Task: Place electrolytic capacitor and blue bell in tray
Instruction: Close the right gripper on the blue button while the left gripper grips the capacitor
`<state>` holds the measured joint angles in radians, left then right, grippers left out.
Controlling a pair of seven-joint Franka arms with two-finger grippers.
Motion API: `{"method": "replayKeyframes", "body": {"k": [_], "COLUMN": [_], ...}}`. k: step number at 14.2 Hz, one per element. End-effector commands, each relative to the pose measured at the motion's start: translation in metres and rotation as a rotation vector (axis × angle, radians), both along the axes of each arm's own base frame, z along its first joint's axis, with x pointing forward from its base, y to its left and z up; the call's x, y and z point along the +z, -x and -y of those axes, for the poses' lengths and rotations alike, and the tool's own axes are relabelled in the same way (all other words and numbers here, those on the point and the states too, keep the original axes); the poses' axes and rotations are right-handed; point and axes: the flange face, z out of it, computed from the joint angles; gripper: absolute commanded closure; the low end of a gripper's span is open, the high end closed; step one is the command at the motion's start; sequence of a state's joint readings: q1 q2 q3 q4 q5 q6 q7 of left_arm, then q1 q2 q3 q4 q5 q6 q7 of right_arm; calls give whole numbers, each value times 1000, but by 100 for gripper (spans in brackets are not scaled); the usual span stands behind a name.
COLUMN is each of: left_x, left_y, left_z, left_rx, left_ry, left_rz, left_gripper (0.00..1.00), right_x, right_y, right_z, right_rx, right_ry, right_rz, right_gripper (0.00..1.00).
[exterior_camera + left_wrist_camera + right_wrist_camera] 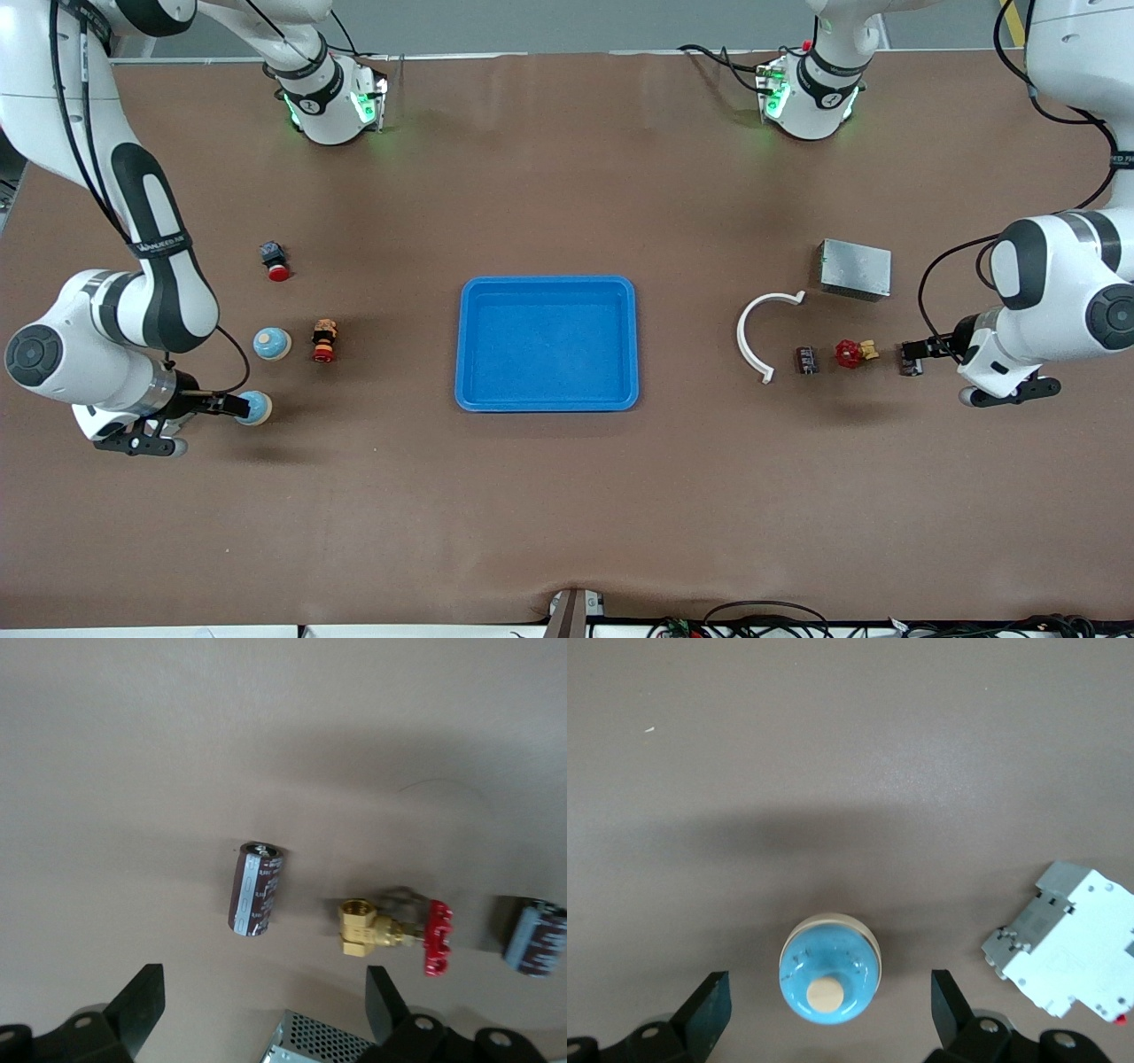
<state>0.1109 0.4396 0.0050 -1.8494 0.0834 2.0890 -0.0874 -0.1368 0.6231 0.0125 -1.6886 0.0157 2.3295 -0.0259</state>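
Covering the whole surface (567,496) is a plain brown mat, matte and faintly creased at the edge nearest the front camera. A grey strip of floor shows past the arm bases.

The tray (547,292) sits mid-surface with nothing in it.

From the tray toward the right arm's end:
- A blue bell (255,408) stands upright on the mat.
- The right gripper (232,406) hangs over it. Its fingers (709,1010) are spread and grip nothing.
- A second blue bell (272,343) is slightly farther from the camera.

From the tray toward the left arm's end:
- white curved piece (751,359)
- electrolytic capacitor (806,359), lying on its side
- red-handled brass valve (852,354)
- second capacitor (911,363)
- grey metal box (855,268), farther from the camera than these

The left gripper (921,350) hovers by the second capacitor. Its fingers (142,1005) are apart and hold nothing.
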Motion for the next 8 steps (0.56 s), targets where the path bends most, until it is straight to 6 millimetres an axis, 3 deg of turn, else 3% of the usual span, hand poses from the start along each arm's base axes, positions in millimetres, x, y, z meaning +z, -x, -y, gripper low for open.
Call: {"method": "replayKeyframes", "body": {"k": [1,4,8], "left_x": [-17,-44,-61], "left_y": [-1,-3,-4], "left_z": [3,3,-3], "left_rx": [-16,-18,-13], "left_ry": [-21,-20,-21], "left_rz": [-2,-4,-12], "left_gripper": [0,0,0], "right_x": [-18,-35,-40], "right_y": [7,17,18], "right_z": [-1,-6,-7], "right_rx": [0,5,4], "right_ry": [-5,-1,-2], "right_rz": [35,63,55], "right_gripper": [0,0,0]}}
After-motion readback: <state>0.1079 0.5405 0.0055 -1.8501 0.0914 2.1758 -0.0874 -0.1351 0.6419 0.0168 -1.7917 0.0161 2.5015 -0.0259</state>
